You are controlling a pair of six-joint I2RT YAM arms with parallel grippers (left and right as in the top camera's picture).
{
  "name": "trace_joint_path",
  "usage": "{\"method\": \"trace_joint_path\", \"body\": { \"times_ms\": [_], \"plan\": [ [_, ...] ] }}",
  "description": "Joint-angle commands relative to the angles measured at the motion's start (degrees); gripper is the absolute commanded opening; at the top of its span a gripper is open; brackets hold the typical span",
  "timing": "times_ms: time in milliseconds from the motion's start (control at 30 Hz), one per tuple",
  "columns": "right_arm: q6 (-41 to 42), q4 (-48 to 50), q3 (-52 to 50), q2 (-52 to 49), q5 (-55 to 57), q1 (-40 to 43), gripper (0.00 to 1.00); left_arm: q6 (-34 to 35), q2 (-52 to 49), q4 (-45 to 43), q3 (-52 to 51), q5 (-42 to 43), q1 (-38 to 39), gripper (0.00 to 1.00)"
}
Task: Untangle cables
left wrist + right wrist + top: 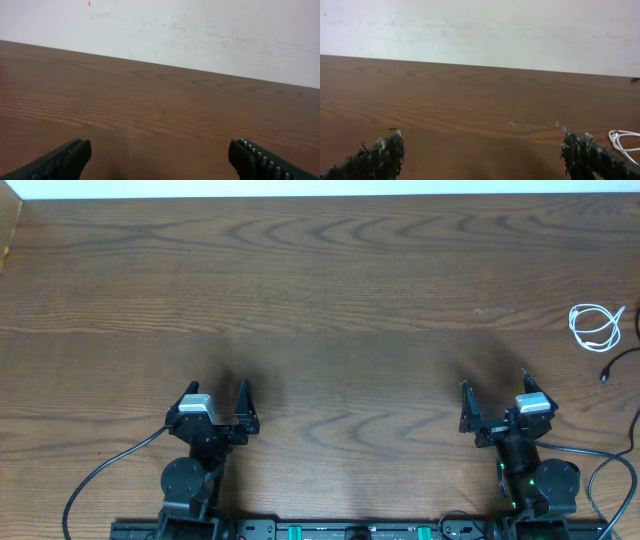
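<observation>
The white cable (pixel 596 326) lies in small loops near the table's far right edge; the right wrist view catches a piece of it (pixel 626 140) at its right border. Just below and right of it, the thin black cable (pixel 620 363) runs off the right edge, with a small plug end (pixel 606 376) on the wood. My right gripper (pixel 494 383) (pixel 481 146) stands open over bare wood, left of and nearer than both cables. At the front left, far from them, my left gripper (pixel 217 390) (pixel 160 151) is open too, nothing between its fingers.
Brown wooden table (pixel 320 280) with a white wall behind its far edge (pixel 200 30). Thicker black arm cables curve from the left gripper and the right gripper outward and down to the front edge.
</observation>
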State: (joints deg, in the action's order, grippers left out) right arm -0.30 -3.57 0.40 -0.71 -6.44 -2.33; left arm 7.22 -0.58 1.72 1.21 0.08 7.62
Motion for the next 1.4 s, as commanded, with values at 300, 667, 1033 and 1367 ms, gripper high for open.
{"method": "trace_joint_path", "body": {
  "times_ms": [300, 667, 1033, 1367],
  "plan": [
    [-0.6, -0.2, -0.1, 0.4, -0.2, -0.8, 0.99, -1.0, 0.4, 2.4, -1.0, -0.9, 0.2, 0.93],
    [-0.6, -0.2, -0.1, 0.4, -0.2, -0.8, 0.99, -1.0, 0.3, 2.4, -1.0, -0.9, 0.2, 0.93],
    [-0.6, -0.2, -0.1, 0.4, -0.2, -0.8, 0.99, -1.0, 0.3, 2.4, -1.0, -0.9, 0.2, 0.93],
    [-0.6, -0.2, -0.1, 0.4, -0.2, -0.8, 0.99, -1.0, 0.3, 2.4, -1.0, -0.9, 0.2, 0.93]
  ]
}}
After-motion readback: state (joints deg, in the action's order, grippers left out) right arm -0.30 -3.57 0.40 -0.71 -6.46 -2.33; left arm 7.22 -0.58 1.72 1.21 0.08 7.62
